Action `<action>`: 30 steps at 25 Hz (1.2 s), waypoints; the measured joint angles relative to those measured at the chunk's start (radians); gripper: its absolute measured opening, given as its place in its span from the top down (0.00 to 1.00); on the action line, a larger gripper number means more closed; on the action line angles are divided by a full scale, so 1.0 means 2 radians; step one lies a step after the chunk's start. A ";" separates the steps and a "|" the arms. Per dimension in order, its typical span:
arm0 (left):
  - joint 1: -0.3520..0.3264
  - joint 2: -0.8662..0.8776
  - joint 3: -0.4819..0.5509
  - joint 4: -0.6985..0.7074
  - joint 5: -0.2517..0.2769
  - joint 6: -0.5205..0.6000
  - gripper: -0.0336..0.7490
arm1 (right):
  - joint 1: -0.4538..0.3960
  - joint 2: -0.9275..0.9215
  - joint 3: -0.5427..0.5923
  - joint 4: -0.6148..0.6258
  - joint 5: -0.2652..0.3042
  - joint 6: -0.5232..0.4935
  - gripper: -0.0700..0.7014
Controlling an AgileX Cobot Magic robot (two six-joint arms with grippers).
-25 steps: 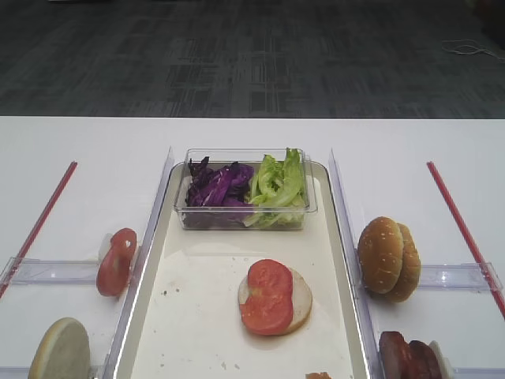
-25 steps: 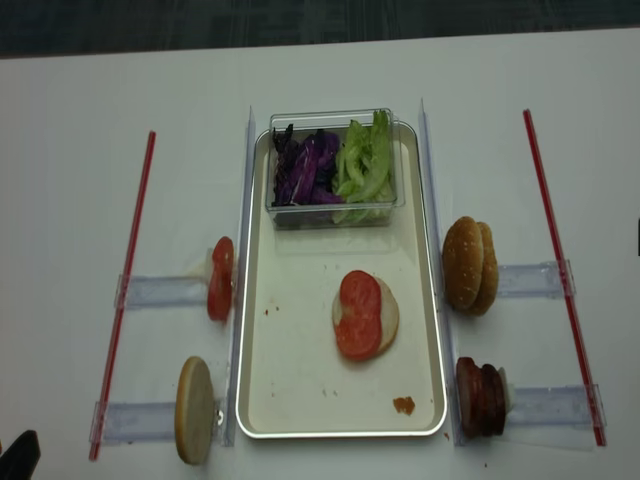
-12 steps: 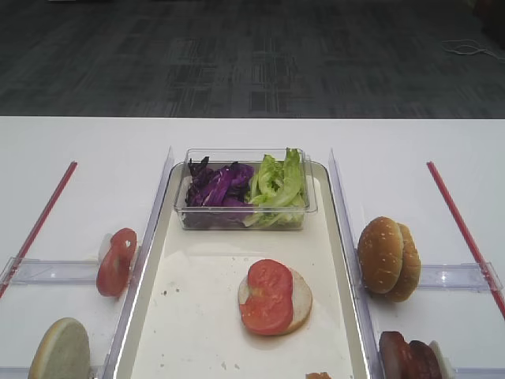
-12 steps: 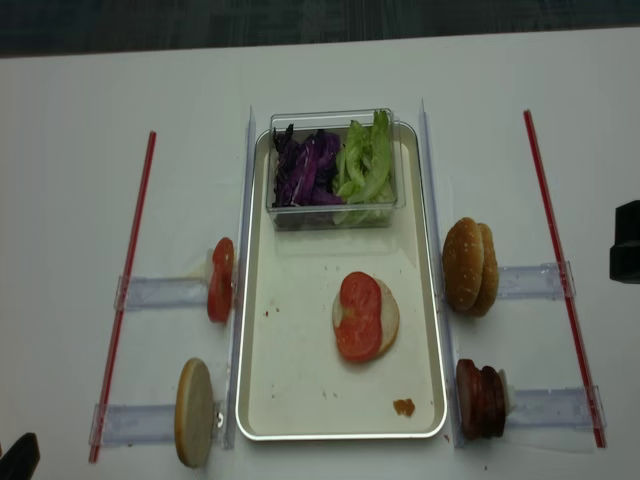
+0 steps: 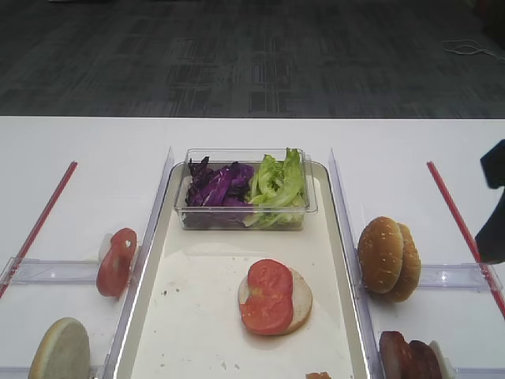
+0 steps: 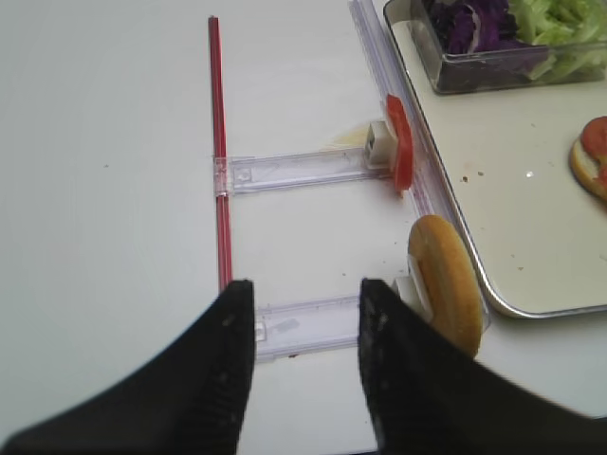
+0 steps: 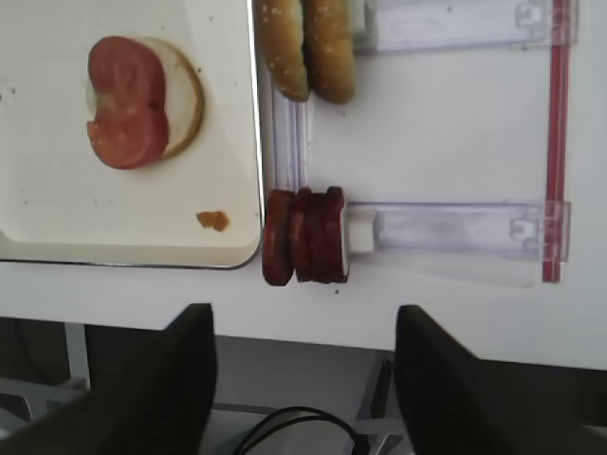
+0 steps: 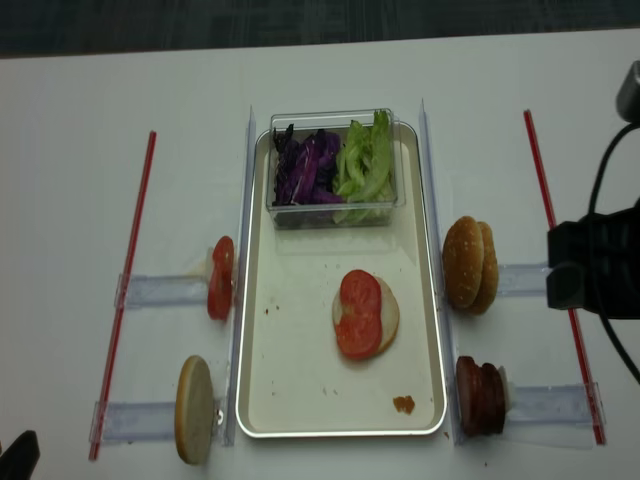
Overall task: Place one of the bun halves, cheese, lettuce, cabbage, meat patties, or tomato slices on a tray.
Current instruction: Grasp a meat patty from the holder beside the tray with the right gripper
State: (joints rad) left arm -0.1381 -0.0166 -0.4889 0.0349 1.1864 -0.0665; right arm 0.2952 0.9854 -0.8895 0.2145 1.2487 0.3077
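Observation:
The cream tray holds a bun half topped with two tomato slices, also seen in the right wrist view. A clear tub at its far end holds purple cabbage and green lettuce. Right of the tray stand two bun halves and the meat patties on edge. To the left stand a tomato slice and another bun half. My right gripper is open and empty, over the table's front edge near the patties. My left gripper is open beside the left bun half. No cheese is in view.
Clear plastic racks hold the food on both sides of the tray. Red strips run along the outer left and right. An orange crumb lies on the tray. A black cable hangs below the table edge.
My right arm has come into the overhead views from the right edge and moved left, to just right of the bun halves. The left gripper and all the food have stayed put.

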 joint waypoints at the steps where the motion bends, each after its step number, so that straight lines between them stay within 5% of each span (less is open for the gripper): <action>1: 0.000 0.000 0.000 0.000 0.000 0.000 0.63 | 0.019 0.007 0.000 -0.003 0.000 0.014 0.35; 11: 0.000 0.000 0.000 0.000 0.000 0.000 0.63 | 0.131 0.056 0.000 -0.023 -0.004 0.112 0.35; 30: 0.000 0.000 0.000 0.000 0.000 0.000 0.63 | 0.178 0.145 0.000 -0.046 -0.056 0.145 0.35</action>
State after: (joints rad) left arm -0.1381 -0.0166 -0.4889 0.0349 1.1864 -0.0665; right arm 0.6507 1.2744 -0.8895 0.1222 1.1366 0.5975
